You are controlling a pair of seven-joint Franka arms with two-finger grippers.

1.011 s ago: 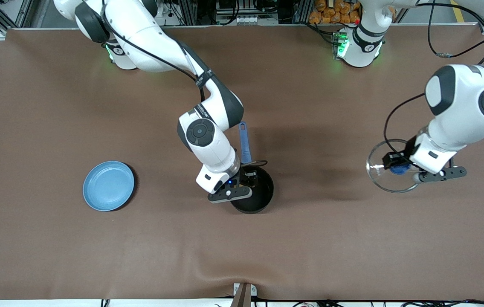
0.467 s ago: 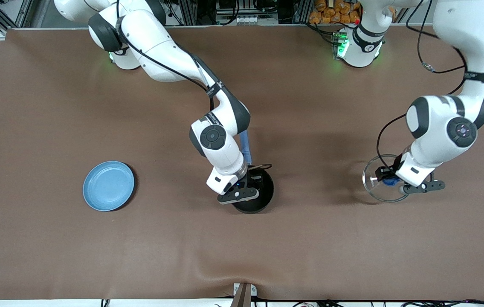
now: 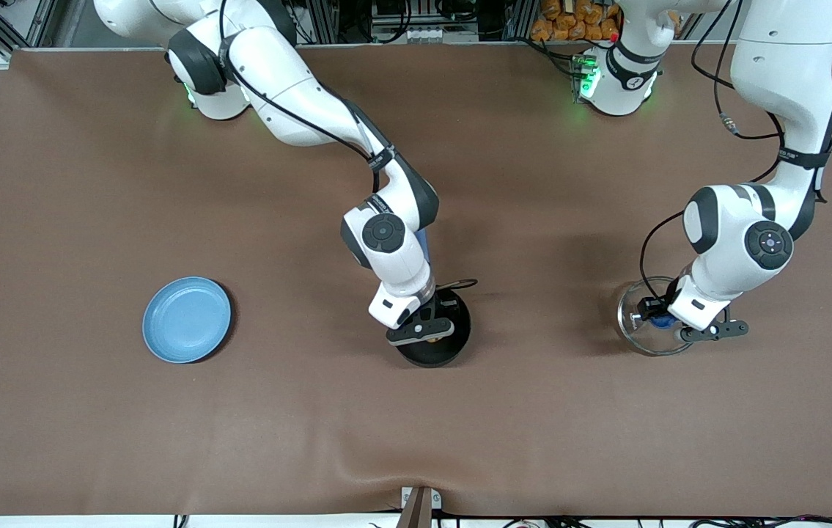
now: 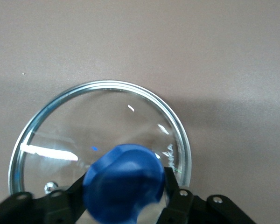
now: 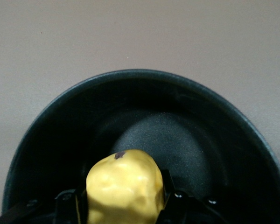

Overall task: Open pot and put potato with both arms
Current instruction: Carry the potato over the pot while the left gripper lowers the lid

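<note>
The pot (image 3: 452, 345) stands open in the middle of the table, black inside, its blue handle (image 3: 424, 249) mostly hidden by the right arm. My right gripper (image 3: 426, 320) is down in the pot (image 5: 144, 121), shut on the yellow potato (image 5: 125, 189). The potato is hidden in the front view. My left gripper (image 3: 672, 319) is shut on the blue knob (image 4: 123, 184) of the glass lid (image 4: 107, 121), low over the table toward the left arm's end. The lid also shows in the front view (image 3: 635, 330).
A flat light-blue plate (image 3: 186, 319) lies toward the right arm's end of the table. The brown surface is smooth near the front edge.
My right gripper has lowered into the pot with the potato. My left gripper has carried the lid down and a little toward the middle of the table.
</note>
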